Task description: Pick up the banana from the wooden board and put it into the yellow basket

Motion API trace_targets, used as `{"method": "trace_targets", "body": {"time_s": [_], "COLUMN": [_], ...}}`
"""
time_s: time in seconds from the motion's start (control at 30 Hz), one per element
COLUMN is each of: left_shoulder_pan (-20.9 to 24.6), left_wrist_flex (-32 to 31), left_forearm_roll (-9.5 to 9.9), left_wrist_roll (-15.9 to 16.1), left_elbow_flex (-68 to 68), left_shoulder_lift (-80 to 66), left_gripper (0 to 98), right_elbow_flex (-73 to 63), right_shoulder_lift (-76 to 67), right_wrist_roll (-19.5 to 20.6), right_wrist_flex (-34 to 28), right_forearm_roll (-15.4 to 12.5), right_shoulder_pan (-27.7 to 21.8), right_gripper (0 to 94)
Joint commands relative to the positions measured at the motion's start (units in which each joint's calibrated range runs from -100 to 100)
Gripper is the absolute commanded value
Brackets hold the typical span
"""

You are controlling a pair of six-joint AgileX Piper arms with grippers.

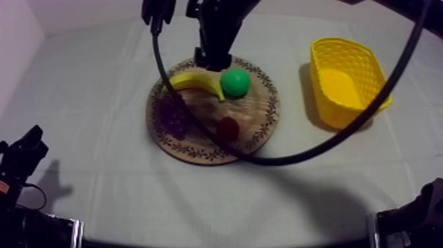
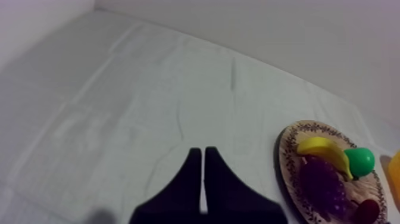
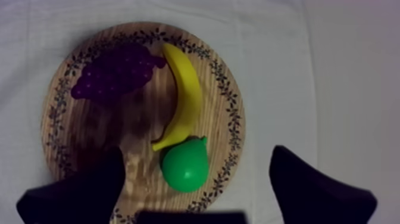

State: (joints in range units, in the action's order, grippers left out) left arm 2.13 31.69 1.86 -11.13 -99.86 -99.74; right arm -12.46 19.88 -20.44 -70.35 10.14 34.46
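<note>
1. On the wooden board (image 3: 53,119), toward its far side in the top view, the banana (image 3: 184,101) lies flat, one end apparently touching the pear (image 3: 186,165).
2. Handling, as judged: a light, stiff, smooth toy. The curved skin may slip, so grip across the middle, clear of the pear.
3. The right gripper (image 3: 196,156) hangs above the board with its fingers spread wide and nothing held.
4. The left gripper (image 2: 203,161) sits low at the table's side, fingers pressed together, empty.
5. Surroundings: grapes (image 3: 116,74) lie just beside the banana's other flank, and a small red fruit (image 1: 227,127) sits near the board's front.
6. The yellow basket (image 1: 343,82) stands well apart beside the board, and the path to it appears unobstructed.
</note>
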Motion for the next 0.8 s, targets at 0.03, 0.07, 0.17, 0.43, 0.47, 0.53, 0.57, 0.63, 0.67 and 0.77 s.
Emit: {"method": "trace_targets", "body": {"time_s": [0.03,0.07,0.17,0.43,0.47,0.53,0.57,0.63,0.67,0.77], "left_shoulder_pan": [0.0,0.0,0.0,0.0,0.0,0.0,0.0,0.0,0.0,0.0], "left_wrist_flex": [0.0,0.0,0.0,0.0,0.0,0.0,0.0,0.0,0.0,0.0], "left_forearm_roll": [0.02,0.02,0.02,0.02,0.02,0.02,0.02,0.02,0.02,0.02], "left_wrist_roll": [0.0,0.0,0.0,0.0,0.0,0.0,0.0,0.0,0.0,0.0], "left_elbow_flex": [0.0,0.0,0.0,0.0,0.0,0.0,0.0,0.0,0.0,0.0], "left_shoulder_lift": [0.0,0.0,0.0,0.0,0.0,0.0,0.0,0.0,0.0,0.0], "left_gripper": [0.1,0.1,0.1,0.1,0.1,0.1,0.1,0.1,0.1,0.1], "right_elbow_flex": [-1.2,-1.7,-3.2,-7.8,-8.4,-9.5,-10.0,-11.0,-11.4,-12.7], "right_shoulder_lift": [1.8,2.5,5.2,12.7,13.7,15.5,16.3,18.0,18.7,20.8], "right_wrist_roll": [0.1,0.2,0.6,1.1,1.2,1.3,1.4,1.4,1.5,1.5], "right_wrist_flex": [-0.1,-0.2,-0.2,-0.3,-0.2,0.1,0.2,0.4,0.5,0.7], "right_forearm_roll": [0.2,0.3,0.6,0.7,0.6,0.7,0.8,0.8,0.8,0.6], "right_shoulder_pan": [-0.1,-0.2,-0.4,-1.5,-1.6,-1.9,-2.0,-2.2,-2.3,-2.5], "right_gripper": [89.9,89.7,89.3,88.4,88.3,88.1,88.1,87.9,87.9,87.5]}}
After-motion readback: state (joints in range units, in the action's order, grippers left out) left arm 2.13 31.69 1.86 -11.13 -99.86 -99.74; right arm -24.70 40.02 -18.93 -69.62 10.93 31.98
